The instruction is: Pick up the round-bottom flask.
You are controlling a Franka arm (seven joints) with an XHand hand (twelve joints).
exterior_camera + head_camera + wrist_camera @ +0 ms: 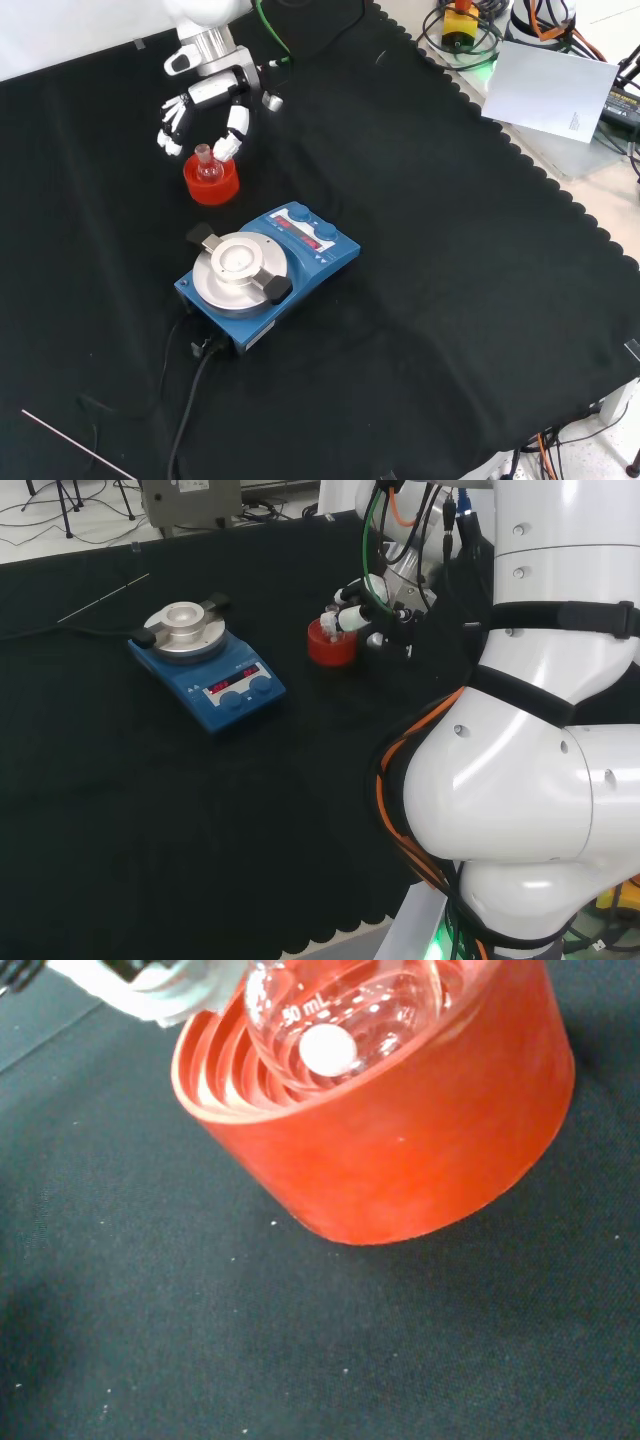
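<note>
- small clear glass round-bottom flask (207, 163) sitting upright in the red ribbed ring stand (211, 181), just behind the blue hotplate stirrer (268, 271) in the front view
- black and white hand (205, 110) right over it, fingers spread around the neck, can't tell if they're touching

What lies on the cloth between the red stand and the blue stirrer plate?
Nothing. In the front view the stretch between the red stand and the stirrer plate is bare black cloth; the head view shows the same.
</note>
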